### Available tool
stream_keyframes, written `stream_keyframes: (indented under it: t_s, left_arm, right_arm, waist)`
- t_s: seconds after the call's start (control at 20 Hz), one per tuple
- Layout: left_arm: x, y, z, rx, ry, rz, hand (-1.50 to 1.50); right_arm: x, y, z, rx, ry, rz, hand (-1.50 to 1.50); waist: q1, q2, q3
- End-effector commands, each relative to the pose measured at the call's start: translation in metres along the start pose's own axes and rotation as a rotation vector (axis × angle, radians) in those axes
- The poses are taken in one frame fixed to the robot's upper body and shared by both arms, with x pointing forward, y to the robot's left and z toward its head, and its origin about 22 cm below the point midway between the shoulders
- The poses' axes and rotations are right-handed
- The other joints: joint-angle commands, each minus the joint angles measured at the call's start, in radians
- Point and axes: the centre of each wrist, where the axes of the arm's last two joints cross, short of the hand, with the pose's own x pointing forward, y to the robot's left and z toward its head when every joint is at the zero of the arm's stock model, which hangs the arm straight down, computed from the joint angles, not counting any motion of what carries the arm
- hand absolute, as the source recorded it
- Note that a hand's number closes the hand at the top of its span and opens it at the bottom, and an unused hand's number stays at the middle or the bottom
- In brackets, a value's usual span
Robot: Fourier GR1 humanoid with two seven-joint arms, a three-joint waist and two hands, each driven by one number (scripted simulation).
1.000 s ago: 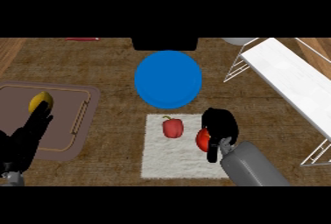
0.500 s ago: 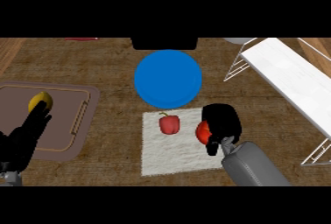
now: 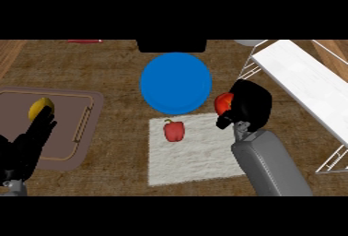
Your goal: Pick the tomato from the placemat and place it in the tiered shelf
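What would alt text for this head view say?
The robot's right hand holds a red tomato above the counter, between a blue plate and a white wire shelf. A red pepper lies on a white placemat; the left hand rests over a brown tray.

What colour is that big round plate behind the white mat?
The plate is plain bright blue, with no pattern; the head view shows it clearly.

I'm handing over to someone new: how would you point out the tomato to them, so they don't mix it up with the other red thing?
Start at the big blue plate in the middle of the counter. Just off its right edge is the right hand, and the tomato is the round red thing its fingers are curled around, lifted off the white placemat. The other red item, the pepper, is longer, has a stem and lies on the placemat.
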Motion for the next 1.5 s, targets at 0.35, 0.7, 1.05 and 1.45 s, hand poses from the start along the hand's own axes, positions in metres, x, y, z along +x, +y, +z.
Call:
stream_keyframes:
  t_s: [0.35, 0.7, 1.05, 1.45]
  left_arm:
    - [-0.010, 0.001, -0.002, 0.018, 0.006, 0.008, 0.00]
    - [0.003, -0.001, -0.005, 0.013, -0.003, -0.026, 0.00]
    - [-0.003, 0.007, -0.006, 0.004, 0.011, -0.013, 0.00]
    - [-0.005, 0.005, 0.006, -0.002, 0.011, -0.002, 0.00]
  right_arm:
    - [0.013, -0.106, 0.061, -0.191, 0.154, -0.366, 1.50]
    - [0.014, -0.147, 0.092, -0.378, 0.159, -0.481, 1.50]
    - [0.009, -0.194, 0.098, -0.486, 0.168, -0.470, 1.50]
    - [0.011, -0.229, 0.079, -0.553, 0.264, -0.317, 1.50]
  waist:
    - [-0.007, -0.006, -0.001]
    - [0.002, -0.005, -0.001]
    - [-0.008, -0.005, -0.002]
    - [-0.006, -0.011, -0.002]
